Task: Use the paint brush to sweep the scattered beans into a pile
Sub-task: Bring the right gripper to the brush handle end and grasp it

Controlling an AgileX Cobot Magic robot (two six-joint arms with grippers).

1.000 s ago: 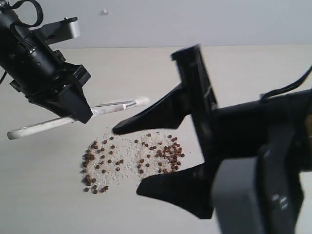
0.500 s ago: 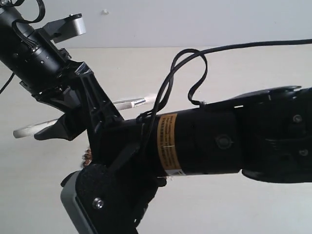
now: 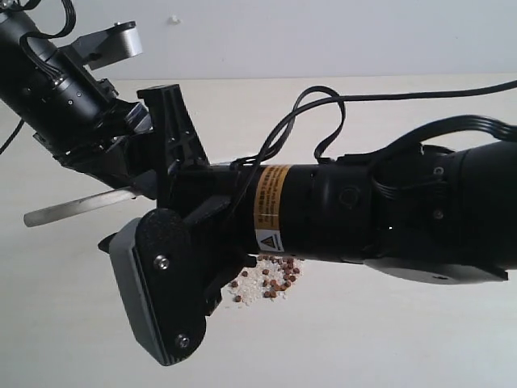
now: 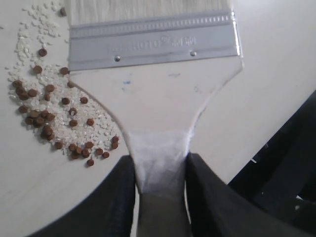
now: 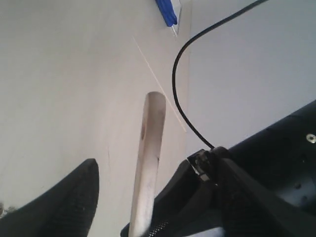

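The two dark fingers (image 4: pixel 116 197) of the left gripper (image 4: pixel 159 158) are pressed against opposite sides of the paint brush (image 4: pixel 158 103), which is pinched at its narrow neck where white tape (image 4: pixel 160 153) is wrapped. Past the grip the pale wood is seen to widen to the silver ferrule (image 4: pixel 153 42) and the off-white bristles (image 4: pixel 143 9). The beans (image 4: pixel 54 118) are spread in a loose patch just beside the brush's shoulder, mixed with white crumbs (image 4: pixel 89 131) on the table (image 4: pixel 276 59). The right gripper (image 5: pixel 138 165) is held with its fingers (image 5: pixel 64 202) spread, and the handle's rounded end is framed between them; contact with either finger cannot be determined. In the exterior view most of the beans are hidden by the right arm (image 3: pixel 339 214).
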